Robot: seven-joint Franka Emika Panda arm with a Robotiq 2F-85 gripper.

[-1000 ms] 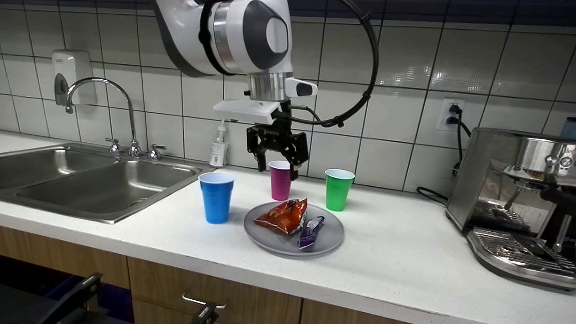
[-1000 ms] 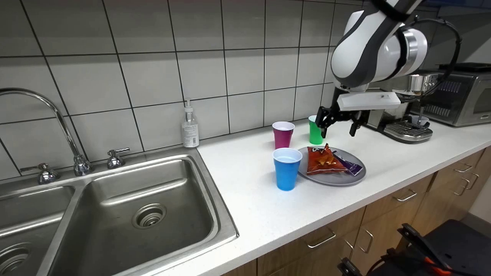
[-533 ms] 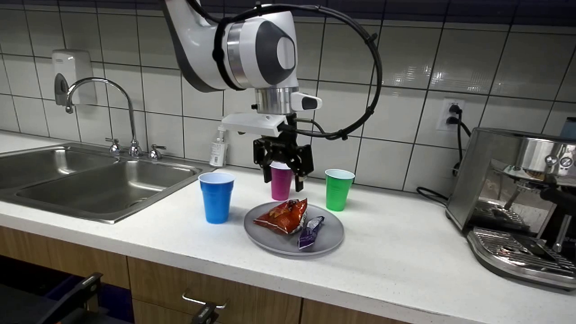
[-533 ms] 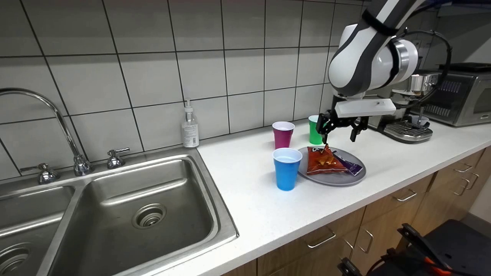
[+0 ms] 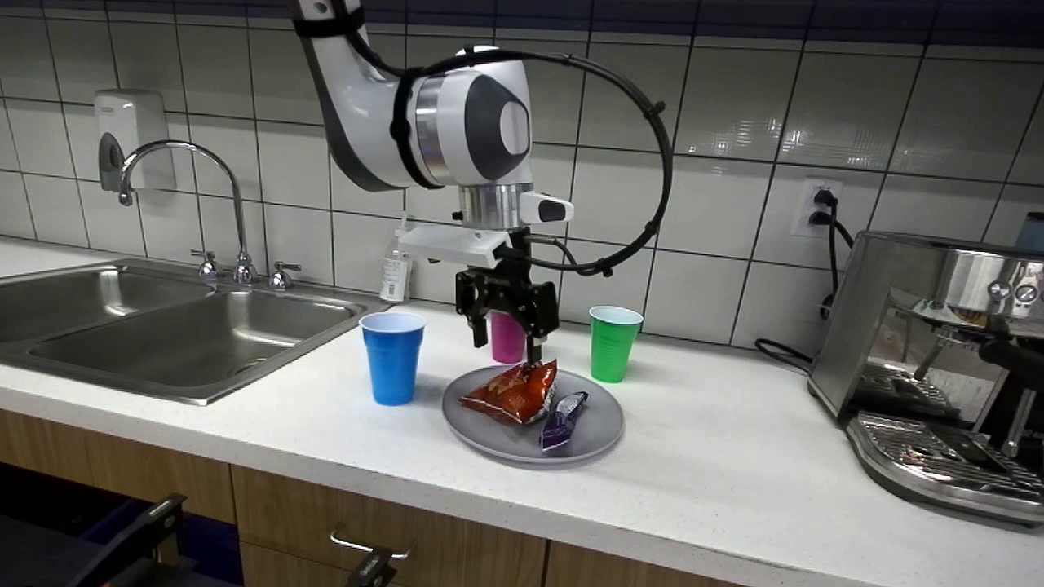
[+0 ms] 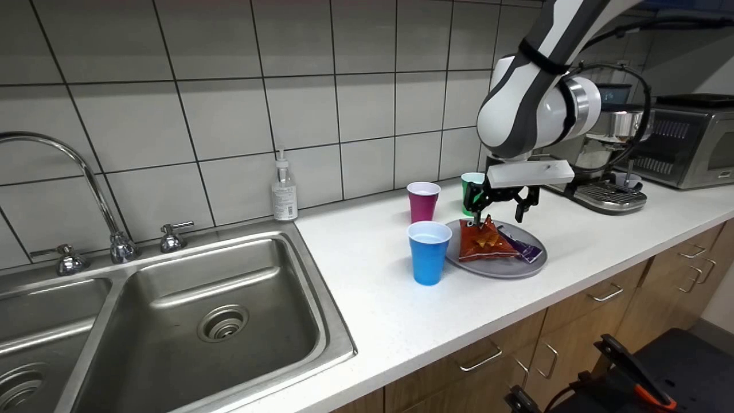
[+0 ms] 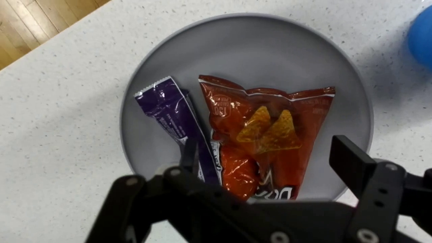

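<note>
My black gripper [image 5: 506, 346] is open and empty, pointing down just above the grey plate [image 5: 602, 425]. It is nearest to a red-orange chip bag [image 5: 514, 395], which lies on the plate beside a purple wrapped snack [image 5: 563, 421]. In the wrist view the gripper [image 7: 265, 153] has its fingers on either side of the bag [image 7: 249, 128]. One finger overlaps the purple snack [image 7: 172, 114], the other is over the bare plate. In an exterior view one fingertip of the gripper [image 6: 498, 219] overlaps the bag's top edge [image 6: 484, 244]; I cannot tell whether it touches.
A blue cup [image 5: 393, 363], a magenta cup [image 6: 423, 203] and a green cup [image 5: 613, 349] stand upright around the plate. A double sink [image 6: 338, 338] and a soap bottle [image 6: 284, 195] are to one side. A coffee machine [image 5: 913, 326] stands on the counter's other side.
My gripper has come down toward the plate and stayed open. In an exterior view it also moved a little left. The bag, snack, plate and cups have not moved.
</note>
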